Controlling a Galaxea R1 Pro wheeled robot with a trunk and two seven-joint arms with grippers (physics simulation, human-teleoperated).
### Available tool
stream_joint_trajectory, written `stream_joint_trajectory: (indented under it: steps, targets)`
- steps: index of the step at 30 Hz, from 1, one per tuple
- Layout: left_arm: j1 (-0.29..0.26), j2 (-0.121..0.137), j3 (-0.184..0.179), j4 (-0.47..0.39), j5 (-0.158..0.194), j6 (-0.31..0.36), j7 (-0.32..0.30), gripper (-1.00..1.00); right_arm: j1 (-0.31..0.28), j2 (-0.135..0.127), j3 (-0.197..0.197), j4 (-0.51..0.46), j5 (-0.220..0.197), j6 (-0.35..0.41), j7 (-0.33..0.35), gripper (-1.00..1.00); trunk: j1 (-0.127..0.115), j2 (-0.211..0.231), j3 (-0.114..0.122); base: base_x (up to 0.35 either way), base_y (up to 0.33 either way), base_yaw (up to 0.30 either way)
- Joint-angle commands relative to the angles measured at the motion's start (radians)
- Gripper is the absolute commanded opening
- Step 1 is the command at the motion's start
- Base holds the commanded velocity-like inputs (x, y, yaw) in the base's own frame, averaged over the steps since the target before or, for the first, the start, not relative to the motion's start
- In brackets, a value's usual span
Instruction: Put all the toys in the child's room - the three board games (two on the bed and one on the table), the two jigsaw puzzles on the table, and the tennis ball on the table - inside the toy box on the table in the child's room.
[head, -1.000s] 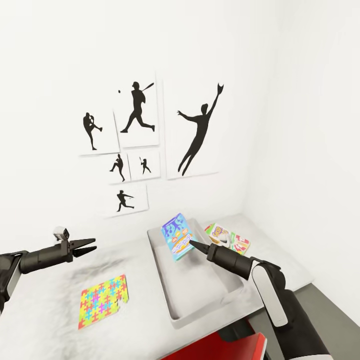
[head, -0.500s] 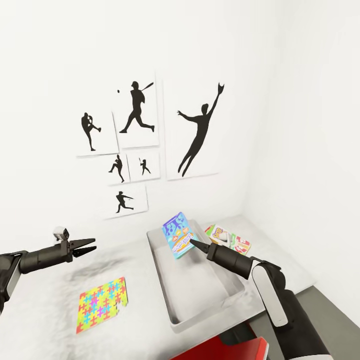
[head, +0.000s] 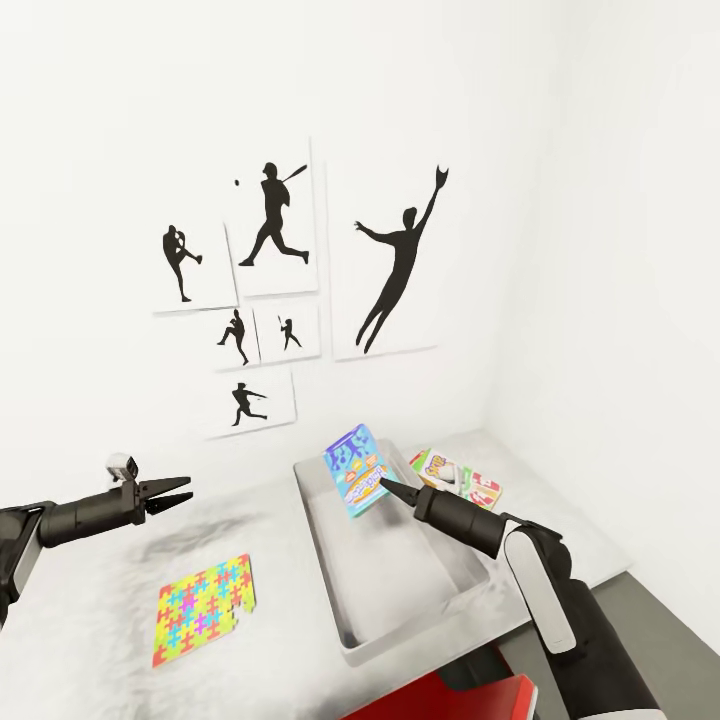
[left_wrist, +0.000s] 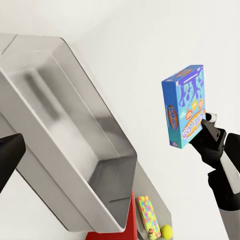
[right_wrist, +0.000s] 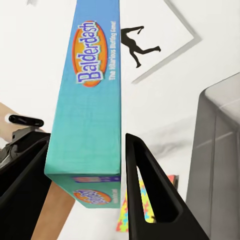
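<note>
Right tool (head: 385, 487) around blue board game (head: 355, 472) lettered "Balderdash".

the head camera looks forward and down from above the tabletop (head: 90, 600) toward the far white wall with the silhouette pictures (head: 280, 290), both arms reaching in from the near side. the left wrist camera sits at the left and faces right across the toy box (left_wrist: 75, 145), at middling range. the right wrist camera looks along its jaws, very close to the blue board game (right_wrist: 92, 95). all three views share the blue board game and the toy box.
</note>
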Motion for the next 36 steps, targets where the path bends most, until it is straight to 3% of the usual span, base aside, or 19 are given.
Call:
stream_joint_trajectory:
  steps: [1, 9, 14, 19, 22, 26, 31, 36]
  targets:
    - [-0.001, 0.000, 0.000, 0.000, -0.001, 0.010, -0.004, 1.00, -0.001, 0.000, 0.000, 0.000, -0.004, 0.006, 0.000, -1.00, 0.001, -0.002, -0.002, 0.000, 0.000, 0.000]
    - [-0.001, 0.000, 0.000, 0.000, -0.001, 0.010, -0.004, 1.00, -0.001, 0.006, 0.001, 0.007, -0.005, 0.015, -0.007, -1.00, 0.001, -0.002, -0.002, 0.000, 0.000, 0.000]
    - [-0.001, -0.001, -0.001, 0.000, -0.001, 0.010, -0.004, 1.00, -0.014, 0.007, -0.005, 0.081, -0.012, 0.047, -0.009, -1.00, 0.001, -0.002, -0.002, 0.000, 0.000, 0.000]
    - [-0.001, -0.005, -0.002, 0.000, -0.001, 0.010, -0.004, 1.00, -0.162, 0.011, -0.010, 0.243, -0.010, 0.145, -0.059, -1.00, 0.001, -0.002, -0.002, 0.000, 0.000, 0.000]
    - [-0.001, -0.007, -0.003, 0.000, -0.001, 0.010, -0.004, 1.00, -0.274, 0.018, -0.011, 0.403, -0.014, 0.161, -0.113, -1.00, 0.001, -0.002, -0.002, 0.000, 0.000, 0.000]
    - [-0.001, -0.008, -0.003, 0.000, -0.001, 0.010, -0.004, 1.00, -0.374, 0.023, -0.012, 0.559, -0.014, 0.165, -0.143, -1.00, 0.001, -0.002, -0.002, 0.000, 0.000, 0.000]
    - [-0.001, -0.008, -0.003, 0.000, -0.001, 0.010, -0.004, 1.00, -0.420, 0.024, -0.012, 0.632, -0.011, 0.136, -0.153, -1.00, 0.001, -0.002, -0.002, 0.000, 0.000, 0.000]
    - [-0.001, -0.007, -0.003, 0.000, -0.001, 0.010, -0.004, 1.00, -0.430, 0.025, -0.011, 0.648, -0.003, 0.120, -0.165, -1.00, 0.001, -0.002, -0.002, 0.000, 0.000, 0.000]
